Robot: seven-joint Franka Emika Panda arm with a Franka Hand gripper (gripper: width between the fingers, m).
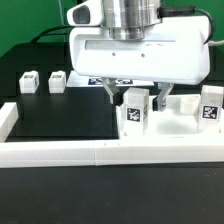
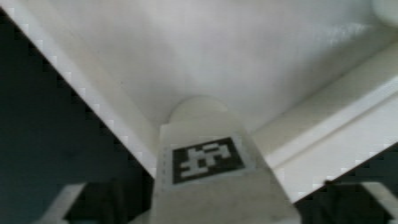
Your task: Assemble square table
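Where one leg (image 1: 28, 82) stands, table's (image 1: 60, 125) white.

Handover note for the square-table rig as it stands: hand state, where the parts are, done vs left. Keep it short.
Hand: open, straddling a small white tagged leg block; the wrist view shows gaps on both sides.
That block stands upright at the large white square tray-like tabletop. Whether it is seated in a socket, cannot tell.
Second leg block: upright at the exterior view's right, seating also unclear.
Two more leg blocks: loose on the black mat, exterior view's left.
Done: at most two legs placed, unconfirmed.
Left: the two loose legs, and checking the first two.
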